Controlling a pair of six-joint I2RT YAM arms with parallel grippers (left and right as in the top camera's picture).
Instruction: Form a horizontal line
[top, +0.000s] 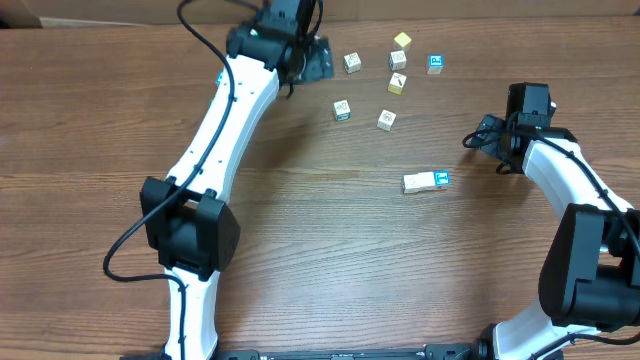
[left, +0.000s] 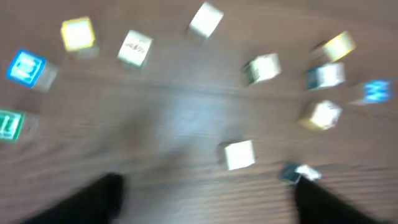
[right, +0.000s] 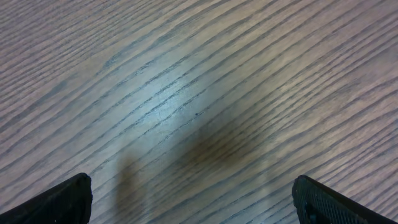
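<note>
The horizontal line (top: 426, 181) is a short row of touching small cubes on the wooden table, cream at its left and a blue face at its right end; no green face shows from above. My left gripper (top: 316, 62) is at the far side of the table, well away from the row. In the blurred left wrist view its fingers (left: 205, 186) are wide apart and empty above scattered cubes. My right gripper (top: 482, 136) is to the right of and beyond the row. It is open over bare wood (right: 193, 193).
Several loose cubes lie beyond the row: a yellow one (top: 402, 41), a blue-faced one (top: 435, 64), cream ones (top: 352, 62) (top: 387, 120) (top: 342, 110). A cream cube (left: 239, 154) lies just ahead of the left fingers.
</note>
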